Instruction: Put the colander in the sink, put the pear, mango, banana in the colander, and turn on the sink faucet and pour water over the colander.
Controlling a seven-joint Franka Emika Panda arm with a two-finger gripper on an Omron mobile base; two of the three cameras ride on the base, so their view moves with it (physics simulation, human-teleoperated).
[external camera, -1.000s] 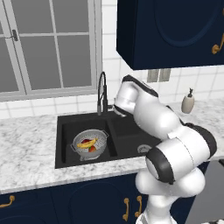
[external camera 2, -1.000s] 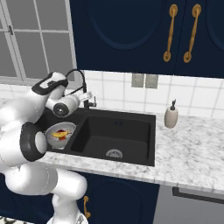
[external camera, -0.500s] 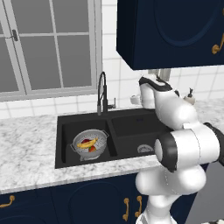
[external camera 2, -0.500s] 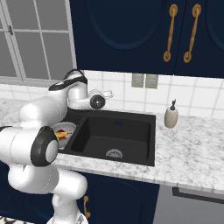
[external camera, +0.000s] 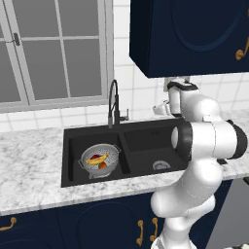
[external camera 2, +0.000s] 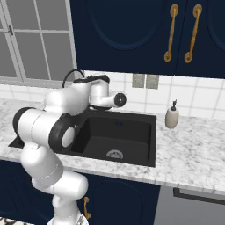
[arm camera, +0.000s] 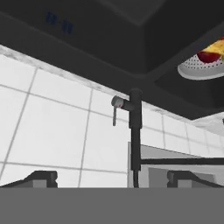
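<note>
Sitting in sink (external camera: 73,146) left basin: colander (external camera: 99,160) holding banana (external camera: 97,158), mango (external camera: 102,165); gripper (arm camera: 111,177) fingers apart, empty.

Tool (arm camera: 111,177): above sink's (external camera: 141,141) right basin; faucet (external camera: 113,102) to its left; colander (external camera: 99,159), holding banana (external camera: 96,158), in left basin beyond.

Base views flanking sink (external camera: 127,141); hand view inverted
</note>
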